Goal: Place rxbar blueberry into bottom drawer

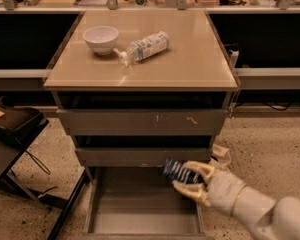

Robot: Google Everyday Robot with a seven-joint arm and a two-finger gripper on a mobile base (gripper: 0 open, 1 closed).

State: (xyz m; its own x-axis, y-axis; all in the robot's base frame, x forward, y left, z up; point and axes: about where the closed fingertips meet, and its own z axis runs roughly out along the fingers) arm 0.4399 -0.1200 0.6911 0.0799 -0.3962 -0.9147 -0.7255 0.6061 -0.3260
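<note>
The rxbar blueberry point(176, 171), a small dark navy-blue bar with pale lettering, is held in my gripper point(188, 177), whose tan fingers point(199, 168) are shut on it. The gripper reaches in from the lower right and holds the bar just over the right rear part of the bottom drawer point(140, 213), which is pulled out and shows a plain grey floor. The bar sits just below the middle drawer front point(140, 156).
The cabinet top point(190, 59) carries a white bowl point(100, 38) and a white-labelled pump bottle point(142, 47) lying on its side. The scratched upper drawer point(140, 122) is shut. A dark chair or stand point(15, 134) stands at the left. Speckled floor lies to the right.
</note>
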